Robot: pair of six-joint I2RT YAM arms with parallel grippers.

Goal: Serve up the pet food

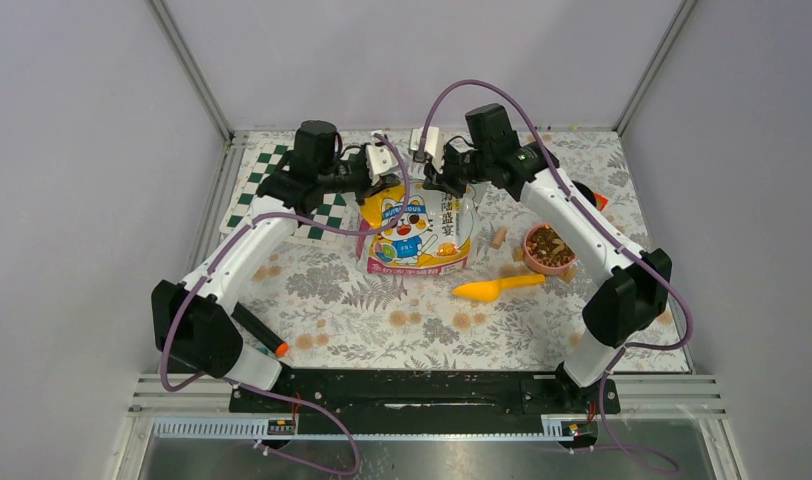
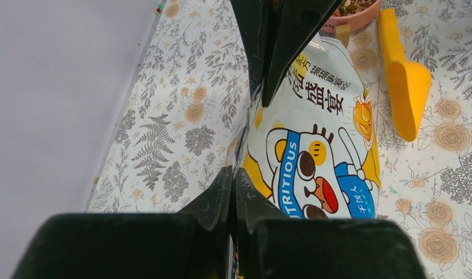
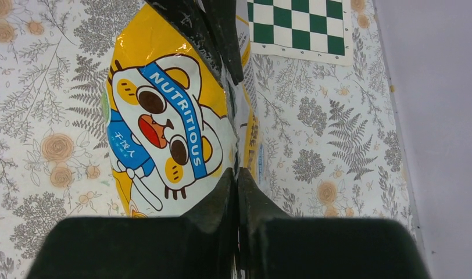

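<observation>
The glossy yellow bag [image 1: 419, 235] with the white cartoon cat stands upright mid-table. My left gripper [image 1: 390, 182] is shut on the left end of its top edge, and my right gripper [image 1: 429, 180] is shut near the middle. In the left wrist view my left gripper [image 2: 233, 177] pinches the bag [image 2: 321, 145] at its seam. In the right wrist view my right gripper [image 3: 236, 177] does the same to the bag [image 3: 164, 116]. Brown pet food [image 1: 549, 245] fills a pink bowl [image 1: 531, 256] to the right of the bag.
A yellow scoop [image 1: 497, 288] lies in front of the bowl, with tan cork-like pieces [image 1: 499, 238] nearby. A green chessboard [image 1: 292, 190] sits at the back left. A black marker with an orange tip [image 1: 262, 335] lies by the left arm's base.
</observation>
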